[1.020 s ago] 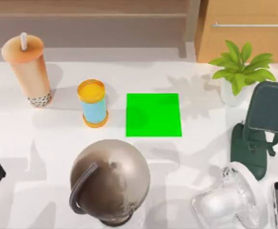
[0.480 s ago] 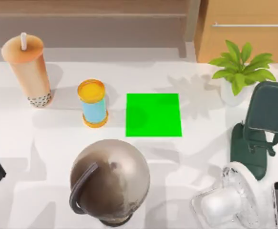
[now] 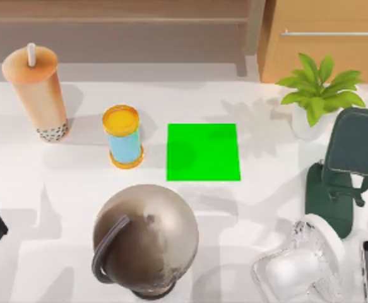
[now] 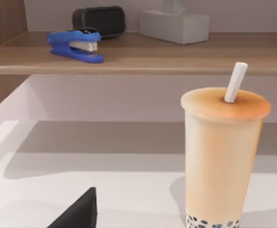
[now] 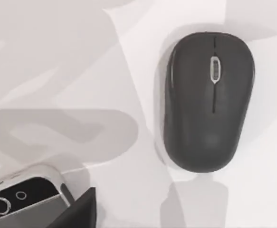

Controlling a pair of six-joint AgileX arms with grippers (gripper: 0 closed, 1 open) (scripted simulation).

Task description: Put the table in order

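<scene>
A green mat [image 3: 203, 152] lies flat, with a blue-and-orange can [image 3: 123, 137] upright just to its left and a bubble tea cup [image 3: 37, 93] farther left. A potted plant [image 3: 317, 90] stands to the mat's right, and a round bronze kettle [image 3: 145, 238] sits nearer the camera. A dark mouse [image 5: 207, 100] lies flat.

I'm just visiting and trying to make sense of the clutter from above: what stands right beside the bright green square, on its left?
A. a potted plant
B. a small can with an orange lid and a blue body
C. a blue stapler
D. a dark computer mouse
B: in the top view the small can, orange-lidded and blue-bodied, stands upright on the table just left of the green square.
</scene>
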